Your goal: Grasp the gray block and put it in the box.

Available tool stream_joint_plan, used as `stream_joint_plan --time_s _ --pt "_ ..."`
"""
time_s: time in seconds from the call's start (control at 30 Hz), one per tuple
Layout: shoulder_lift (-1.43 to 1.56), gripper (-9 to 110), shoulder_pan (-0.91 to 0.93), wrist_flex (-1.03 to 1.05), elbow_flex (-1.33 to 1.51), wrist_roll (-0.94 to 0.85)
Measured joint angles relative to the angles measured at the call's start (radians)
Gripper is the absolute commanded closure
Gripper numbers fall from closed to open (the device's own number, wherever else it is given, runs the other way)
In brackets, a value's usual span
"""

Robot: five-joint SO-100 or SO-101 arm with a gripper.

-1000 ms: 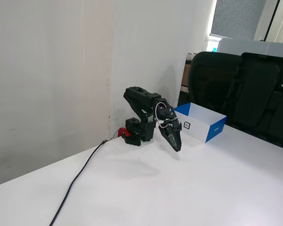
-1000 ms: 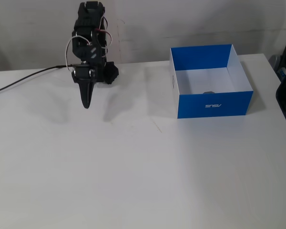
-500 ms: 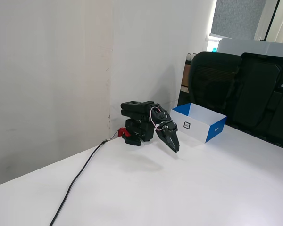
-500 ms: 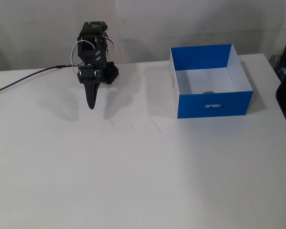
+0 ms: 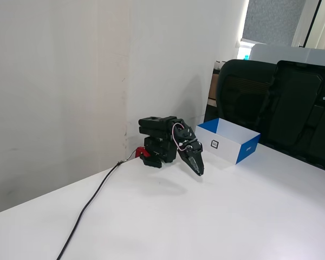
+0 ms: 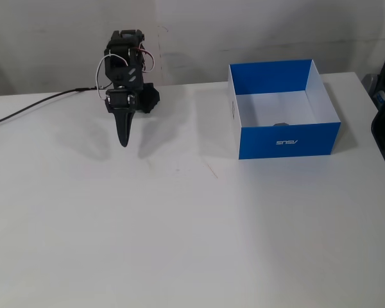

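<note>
**Arm folded, gray block in the box**

Seen in both fixed views: a white table (image 6: 179, 244), a black arm (image 6: 125, 58) folded low upon itself near the wall (image 5: 59, 81), a black cable (image 5: 92, 203) trailing off across the tabletop. Gripper (image 6: 123, 140) pointed down toward the table in a fixed view, fingers pressed together into one dark wedge, nothing held between them. Same gripper (image 5: 199, 170) in a fixed view tilted downward at about 4 o'clock from the arm's body, tip just above the surface, fingers likewise closed and empty. White looping wires (image 5: 177, 138) visible along the wrist, a red part (image 5: 142, 152) at the base.

The box (image 6: 289, 141) stood well apart from the gripper, at roughly 3 o'clock from it in a fixed view: two opposite walls blue, the other two white, open on top, white lettering on the near blue wall. In a fixed view, the box (image 5: 244, 153) sat at about 2 o'clock from the gripper, a small square black mark on its white side.

The gray block (image 6: 281, 124) lay inside the box, on the white floor against the near wall, only partly visible over the rim. Hidden by the box walls from the other camera.

Dark chairs (image 5: 276, 103) stood behind the table's far edge.
</note>
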Motion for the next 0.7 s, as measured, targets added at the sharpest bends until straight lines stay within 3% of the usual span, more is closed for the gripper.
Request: stream_joint_plan --time_s 0.7 --pt "0.000 101 -0.006 0.000 0.000 0.000"
